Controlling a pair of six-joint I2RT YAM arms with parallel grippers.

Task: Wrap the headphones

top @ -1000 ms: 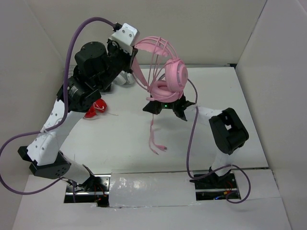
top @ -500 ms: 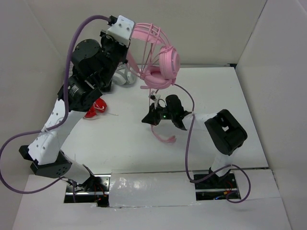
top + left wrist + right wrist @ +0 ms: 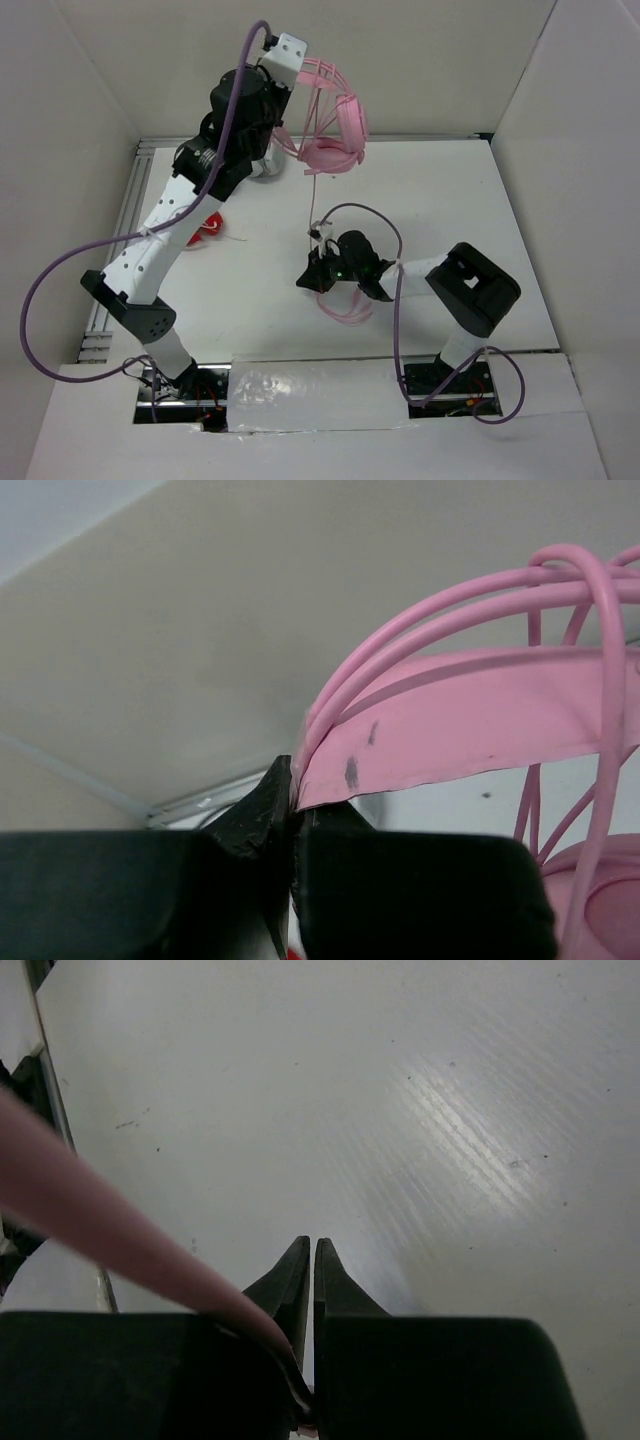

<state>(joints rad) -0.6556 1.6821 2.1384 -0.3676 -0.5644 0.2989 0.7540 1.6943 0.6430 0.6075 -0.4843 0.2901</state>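
Observation:
The pink headphones (image 3: 332, 152) hang in the air near the back wall. My left gripper (image 3: 295, 80) is raised high and shut on their pink headband (image 3: 480, 720), pinched between the jaws in the left wrist view (image 3: 293, 785). The thin pink cable (image 3: 313, 200) runs straight down from the earcups to my right gripper (image 3: 310, 277), which is low over the table and shut on it. In the right wrist view the cable (image 3: 90, 1210) enters the closed jaws (image 3: 312, 1245) at their base. Loose cable loops (image 3: 347, 308) lie beside the right gripper.
White/grey headphones (image 3: 262, 166) lie at the back left, partly hidden by the left arm. A red object (image 3: 206, 229) lies on the table left of centre. White walls close the back and both sides.
My left arm has moved the headphones slightly lower and further back. My right gripper has moved down and nearer with the cable, so the cable now hangs stretched between them.

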